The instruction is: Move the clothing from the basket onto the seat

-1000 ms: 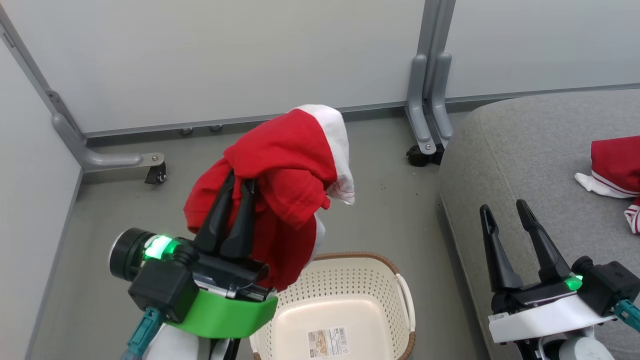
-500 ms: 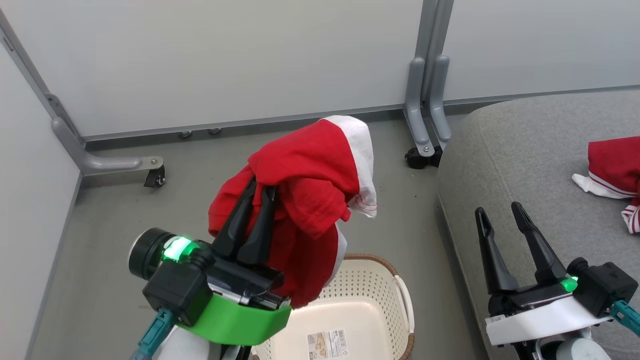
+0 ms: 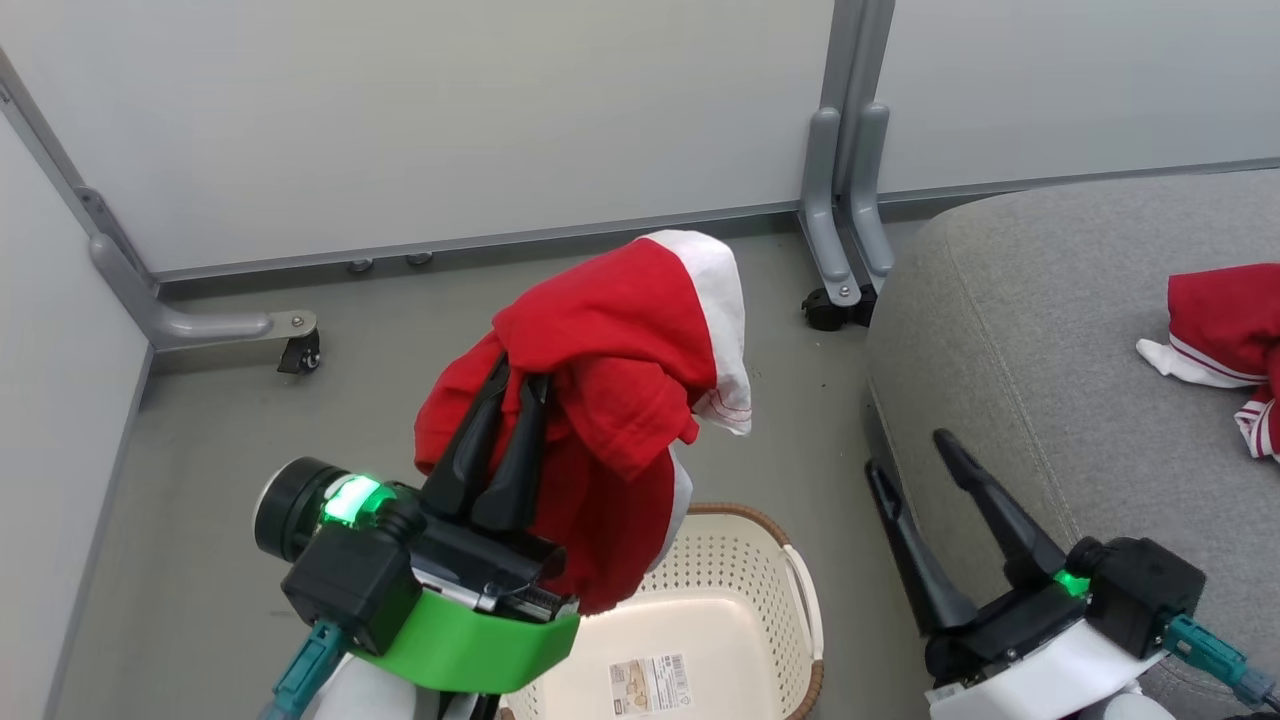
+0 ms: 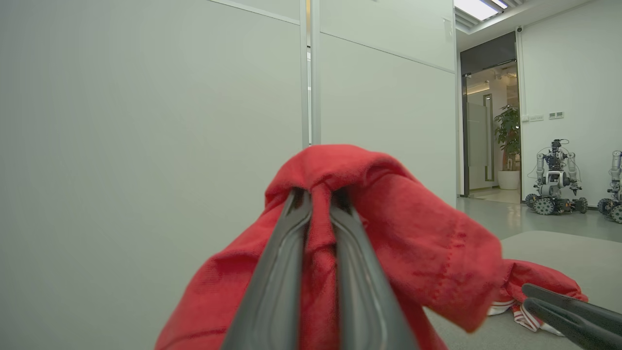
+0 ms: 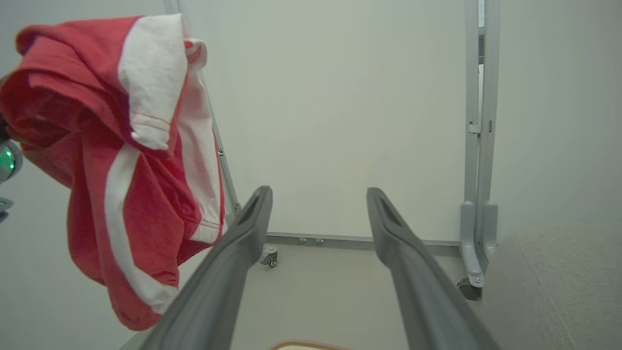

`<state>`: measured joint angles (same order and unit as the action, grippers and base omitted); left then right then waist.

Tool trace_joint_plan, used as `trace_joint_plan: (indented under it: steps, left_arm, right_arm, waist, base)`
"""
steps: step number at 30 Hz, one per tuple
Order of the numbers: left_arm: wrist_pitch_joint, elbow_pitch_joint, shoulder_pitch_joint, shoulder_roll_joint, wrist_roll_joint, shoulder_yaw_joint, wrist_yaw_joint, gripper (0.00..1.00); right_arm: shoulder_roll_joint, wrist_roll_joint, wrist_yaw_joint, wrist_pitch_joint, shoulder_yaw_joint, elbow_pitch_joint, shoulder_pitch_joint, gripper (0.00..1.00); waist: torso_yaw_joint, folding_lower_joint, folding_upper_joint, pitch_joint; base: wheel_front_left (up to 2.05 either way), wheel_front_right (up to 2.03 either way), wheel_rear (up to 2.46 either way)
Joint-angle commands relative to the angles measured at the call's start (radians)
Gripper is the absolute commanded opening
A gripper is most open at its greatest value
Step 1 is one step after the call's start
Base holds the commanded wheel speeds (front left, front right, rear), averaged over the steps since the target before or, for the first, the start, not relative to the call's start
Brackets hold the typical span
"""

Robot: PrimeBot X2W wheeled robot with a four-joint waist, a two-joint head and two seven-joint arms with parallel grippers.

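Pale grey partition panels [image 3: 450, 120] on castered feet [image 3: 220, 325]; grey floor [image 3: 250, 420]; open doorway [image 4: 486, 146], potted plant [image 4: 509, 141] beyond.

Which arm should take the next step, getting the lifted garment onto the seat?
Right. The left pincer is shut on the red garment, which hangs above the basket. The right pincer is open and empty by the seat edge.

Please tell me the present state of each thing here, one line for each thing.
held garment: in the air, out of the basket, hanging from the left gripper.
other garment: lying crumpled on the seat.
basket: upright on the floor; no clothing in the part visible.
left gripper: jaws shut on the held garment.
right gripper: jaws open, empty.
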<state>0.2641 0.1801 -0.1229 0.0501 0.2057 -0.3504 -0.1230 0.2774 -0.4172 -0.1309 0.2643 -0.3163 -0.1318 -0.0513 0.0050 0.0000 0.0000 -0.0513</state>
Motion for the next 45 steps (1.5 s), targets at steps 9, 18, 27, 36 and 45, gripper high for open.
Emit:
trace_joint_plan:
  steps: [9, 18, 27, 36, 45]
  left_arm:
    - [0.0, 0.004, -0.003, 0.001, -0.007, -0.019, -0.004, 0.0]
    - [0.0, 0.002, -0.018, 0.001, -0.002, -0.049, -0.002, 0.0]
    - [0.0, -0.009, -0.04, 0.001, 0.006, -0.107, 0.001, 0.0]
    - [0.0, -0.013, -0.049, 0.001, 0.015, -0.155, 0.005, 0.0]
    - [0.0, -0.02, -0.053, 0.001, 0.018, -0.182, 0.004, 0.0]
  right_arm:
    - [0.138, -0.057, 0.001, 0.0, -0.235, -0.042, 0.075, 1.0]
    - [0.147, -0.087, 0.001, 0.0, -0.355, -0.031, 0.149, 1.0]
    - [0.122, -0.128, 0.001, 0.0, -0.425, 0.03, 0.215, 1.0]
    - [0.089, -0.09, 0.001, 0.0, -0.464, 0.111, 0.275, 1.0]
    - [0.049, -0.064, 0.001, 0.0, -0.483, 0.178, 0.315, 1.0]
  waist:
    - [0.002, 0.0, 0.0, 0.014]
    - [0.022, 0.0, 0.0, 0.021]
    - [0.051, 0.0, 0.0, 0.024]
    - [0.069, 0.0, 0.0, 0.024]
    - [0.085, 0.0, 0.0, 0.02]
  base:
    - [0.0, 0.0, 0.0]
    - [0.0, 0.0, 0.0]
    - [0.0, 0.0, 0.0]
    - [0.0, 0.0, 0.0]
    - [0.0, 0.0, 0.0]
